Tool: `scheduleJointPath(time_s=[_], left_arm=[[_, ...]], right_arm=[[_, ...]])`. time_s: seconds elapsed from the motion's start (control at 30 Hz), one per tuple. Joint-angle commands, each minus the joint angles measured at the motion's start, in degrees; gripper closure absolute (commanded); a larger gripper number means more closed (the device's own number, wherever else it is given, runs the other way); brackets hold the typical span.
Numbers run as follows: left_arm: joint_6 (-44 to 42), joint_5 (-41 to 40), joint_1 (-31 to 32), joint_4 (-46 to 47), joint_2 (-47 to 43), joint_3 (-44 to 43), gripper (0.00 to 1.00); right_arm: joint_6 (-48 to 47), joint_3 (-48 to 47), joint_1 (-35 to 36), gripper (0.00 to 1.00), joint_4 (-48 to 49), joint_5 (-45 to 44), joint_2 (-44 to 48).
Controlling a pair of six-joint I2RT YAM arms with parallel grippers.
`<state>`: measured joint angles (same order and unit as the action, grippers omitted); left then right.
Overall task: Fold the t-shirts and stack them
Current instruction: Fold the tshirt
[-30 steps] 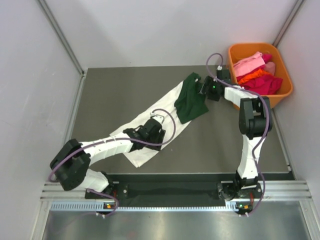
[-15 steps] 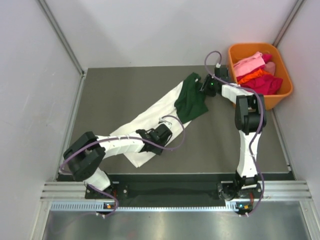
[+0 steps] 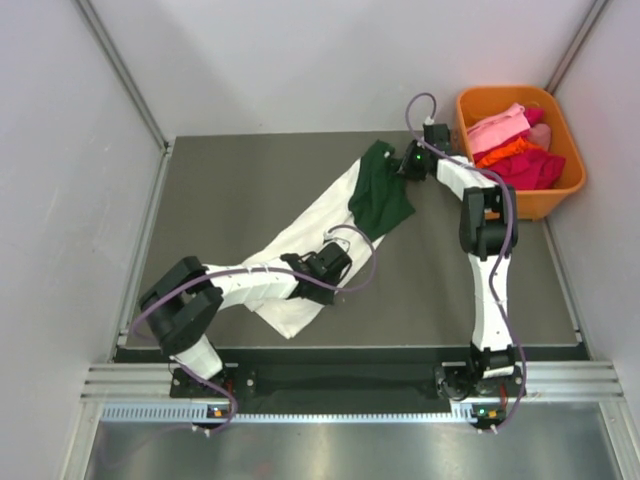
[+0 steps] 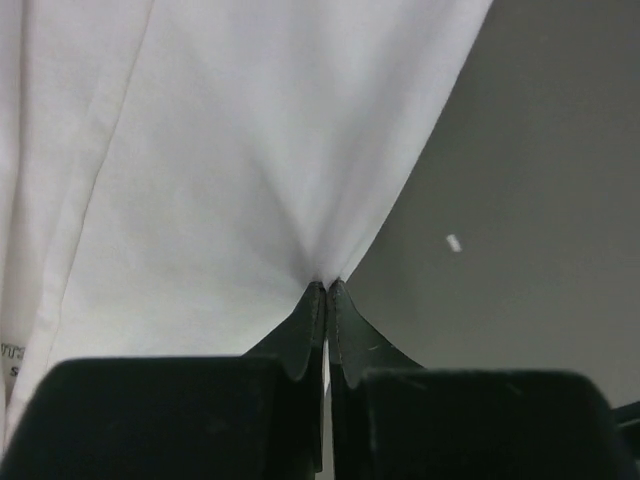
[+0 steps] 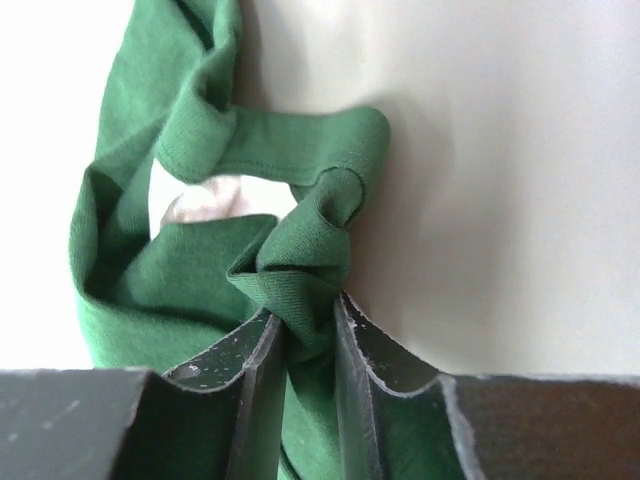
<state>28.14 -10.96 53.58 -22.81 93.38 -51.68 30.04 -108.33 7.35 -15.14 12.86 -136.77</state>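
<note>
Left wrist shows left jaws clamping cream shirt (image 4: 220, 150); right jaws clamp its green part (image 5: 130, 290).

arms (image 3: 485, 300): white links, black joints | cables (image 3: 352, 229): lilac | fingers (image 4: 305, 322): black | wrist light (image 3: 415, 157): green

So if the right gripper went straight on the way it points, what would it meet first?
The dark green part of the t-shirt: the right gripper pinches a fold of it, and more bunched green cloth lies just ahead.

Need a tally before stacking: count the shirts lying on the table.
1. The white shirt stretches diagonally across the middle; the green part is its far end. More may hide underneath.
</note>
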Motion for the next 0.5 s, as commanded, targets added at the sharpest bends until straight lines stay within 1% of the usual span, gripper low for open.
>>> scheduleJointPath(time_s=[0.0,0.07,0.13,0.2,0.27,0.3,0.33,0.4,0.43,0.47], left_arm=[[8.15,14.3,3.8,8.47,5.4,-2.1,1.0],[10.17,14.04,6.08,9.27,7.42,-6.4,1.0],[11.4,14.12,7.14,9.54,11.11,-11.3,1.0],[12.72,15.0,7.94,11.29,14.61,-14.14,1.0],[13.25,18.42,8.38,13.22,17.69,-18.0,1.0],[12.73,20.17,8.82,14.79,18.49,-19.41,0.96],[12.21,21.32,9.43,14.64,19.46,-22.64,0.78],[10.27,21.07,11.45,12.45,20.52,-25.21,0.62],[9.83,20.81,11.98,12.26,20.26,-25.57,0.52],[9.65,20.98,12.42,12.17,18.87,-25.23,0.37]], right_arm=[[-0.86,-9.51,-0.5,0.76,-3.49,2.51,-4.46],[-0.86,-14.07,-0.59,0.76,-6.04,3.74,-7.09],[-0.69,-15.24,-0.67,0.75,-6.49,5.06,-8.33],[-0.25,-15.68,-0.68,0.75,-6.4,5.51,-8.51],[-0.07,-15.68,-0.68,0.73,-6.13,5.94,-8.42],[0.1,-15.59,-0.76,0.71,-6.13,6.21,-8.34],[0.02,-15.59,-0.76,0.66,-6.05,6.38,-8.25],[-0.33,-15.5,-0.85,0.62,-6.22,6.56,-7.81],[-0.51,-15.33,-0.94,0.51,-6.31,6.65,-7.64],[-0.77,-14.81,-1.03,0.43,-6.22,6.65,-6.94]])
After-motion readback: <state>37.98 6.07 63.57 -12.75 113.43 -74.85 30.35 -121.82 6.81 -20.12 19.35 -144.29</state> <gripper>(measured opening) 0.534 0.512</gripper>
